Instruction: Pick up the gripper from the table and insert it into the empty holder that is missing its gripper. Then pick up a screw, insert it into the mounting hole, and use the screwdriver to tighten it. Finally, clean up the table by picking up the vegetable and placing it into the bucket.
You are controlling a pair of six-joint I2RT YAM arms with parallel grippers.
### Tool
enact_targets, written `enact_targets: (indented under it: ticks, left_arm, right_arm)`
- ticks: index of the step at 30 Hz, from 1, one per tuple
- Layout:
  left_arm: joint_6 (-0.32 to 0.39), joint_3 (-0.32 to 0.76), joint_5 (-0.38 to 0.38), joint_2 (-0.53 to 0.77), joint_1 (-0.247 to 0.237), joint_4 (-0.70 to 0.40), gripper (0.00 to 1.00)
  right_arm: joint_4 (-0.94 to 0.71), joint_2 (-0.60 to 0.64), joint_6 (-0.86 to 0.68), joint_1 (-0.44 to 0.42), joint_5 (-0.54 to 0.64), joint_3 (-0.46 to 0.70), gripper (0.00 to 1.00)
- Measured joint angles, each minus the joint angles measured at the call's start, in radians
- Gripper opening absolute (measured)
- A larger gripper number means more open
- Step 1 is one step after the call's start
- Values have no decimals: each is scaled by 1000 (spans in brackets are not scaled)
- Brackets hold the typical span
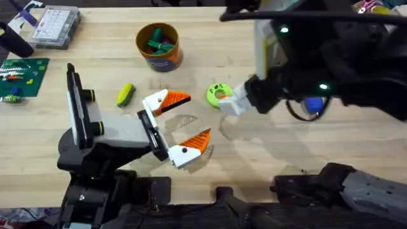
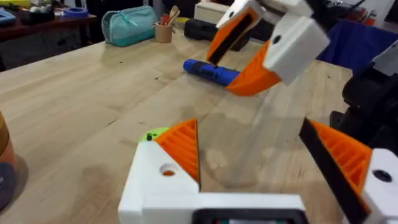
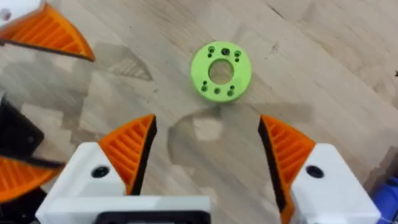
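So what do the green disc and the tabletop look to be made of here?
The green disc: probably matte moulded or printed plastic, judging by its uniform lime colour and small clean holes. The table: light wood planks with visible grain and seams, low sheen.

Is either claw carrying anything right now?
No. The left claw and the right claw are both open and empty, above the table.

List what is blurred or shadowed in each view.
Overhead: the right arm looms large, dark and blurred. Left wrist: the other pincer and blue screwdriver are soft. Right wrist: the green disc is sharp, and soft shadows fall on the table.
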Motion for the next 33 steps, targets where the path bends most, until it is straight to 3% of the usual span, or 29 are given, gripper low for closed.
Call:
enact_targets:
  ticks: [17,33]
  left_arm:
    - [0,0,0,0,0,0,985]
    - [0,0,0,0,0,0,985]
  right_arm:
    - [245,322,2,-7,-2,-1,996]
    - [351,487,-7,-34,-3,-1,996]
